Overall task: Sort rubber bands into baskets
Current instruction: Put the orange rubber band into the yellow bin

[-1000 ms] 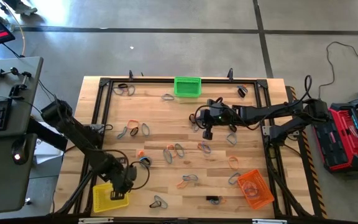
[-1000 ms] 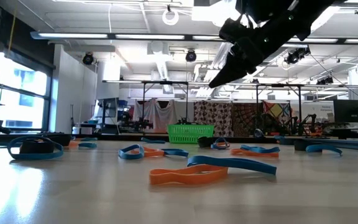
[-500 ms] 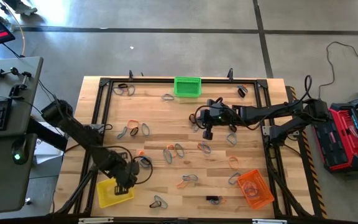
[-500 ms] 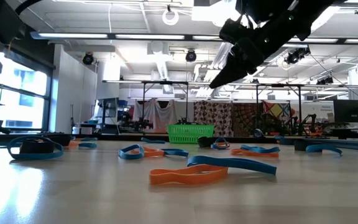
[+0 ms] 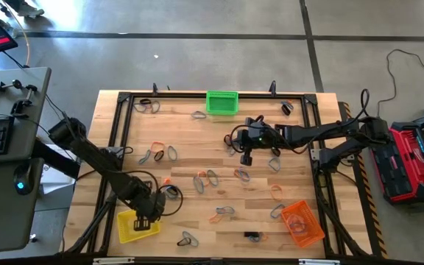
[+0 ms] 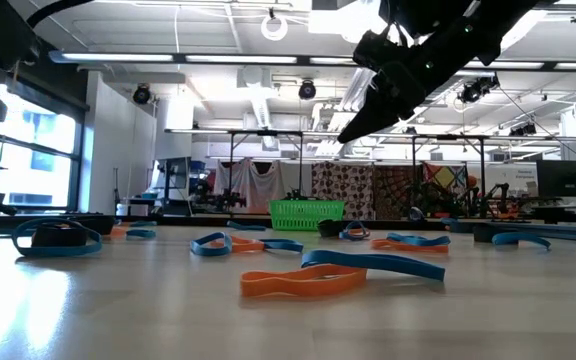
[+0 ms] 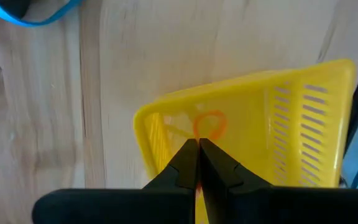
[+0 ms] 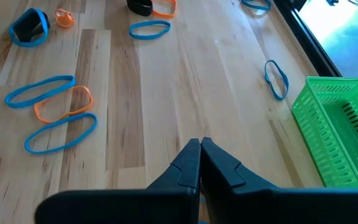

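The yellow basket point(image 5: 136, 226) sits near the desk's point(image 5: 197, 129) front left corner, and the left wrist view shows one small orange rubber band point(image 7: 209, 124) lying inside it. The green basket point(image 5: 221, 102) stands at the middle of the far edge; what can be seen of its inside in the right wrist view holds nothing. The orange basket point(image 5: 302, 223) lies turned at an angle near the front right corner — its contents cannot be made out.

The left gripper point(image 5: 144, 218) hangs over the yellow basket's inner edge with its jaws pressed together, gripping nothing; the orange band in the basket lies just beyond their tips. That arm reaches in from the left edge, bent low across the front left part of the desk.

The right gripper point(image 5: 246, 156) is held above the middle of the desk, right of centre, its jaws also closed and empty. Its arm stretches in level from the right edge — in the low view it hangs well above the surface.

The other rubber bands point(image 5: 210, 177) — blue, orange and black — lie scattered loose over the desk: a cluster at the centre, a few toward the left edge, some near the far corners and several along the front edge. None touches either gripper.
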You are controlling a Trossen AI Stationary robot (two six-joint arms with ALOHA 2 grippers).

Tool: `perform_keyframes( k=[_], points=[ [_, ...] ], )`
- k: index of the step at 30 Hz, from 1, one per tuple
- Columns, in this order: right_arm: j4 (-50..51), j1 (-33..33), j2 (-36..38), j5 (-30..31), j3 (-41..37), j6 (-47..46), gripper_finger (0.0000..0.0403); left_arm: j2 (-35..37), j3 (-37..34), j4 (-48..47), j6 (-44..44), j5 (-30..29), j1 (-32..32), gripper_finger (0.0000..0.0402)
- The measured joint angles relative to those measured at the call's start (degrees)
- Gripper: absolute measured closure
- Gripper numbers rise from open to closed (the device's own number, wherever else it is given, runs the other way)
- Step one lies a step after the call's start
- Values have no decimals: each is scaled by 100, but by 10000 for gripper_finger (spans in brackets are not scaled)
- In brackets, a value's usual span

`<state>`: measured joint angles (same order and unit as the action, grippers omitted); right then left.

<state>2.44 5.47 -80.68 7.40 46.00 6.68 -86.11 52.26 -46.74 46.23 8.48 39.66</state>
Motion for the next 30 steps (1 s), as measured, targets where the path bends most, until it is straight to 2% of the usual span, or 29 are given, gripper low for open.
perform_keyframes(
  k=[12, 22, 30],
  points=[
    [67, -1, 0, 0, 0, 0, 403, 13, 32, 441, 110, -212, -144, 401],
    [76, 0, 0, 2, 0, 109, 403, 44, 32, 437, 137, 484, -114, 394],
    [76, 0, 0, 2, 0, 109, 403, 57, -47, 484, 167, 278, 63, 401]
  ],
)
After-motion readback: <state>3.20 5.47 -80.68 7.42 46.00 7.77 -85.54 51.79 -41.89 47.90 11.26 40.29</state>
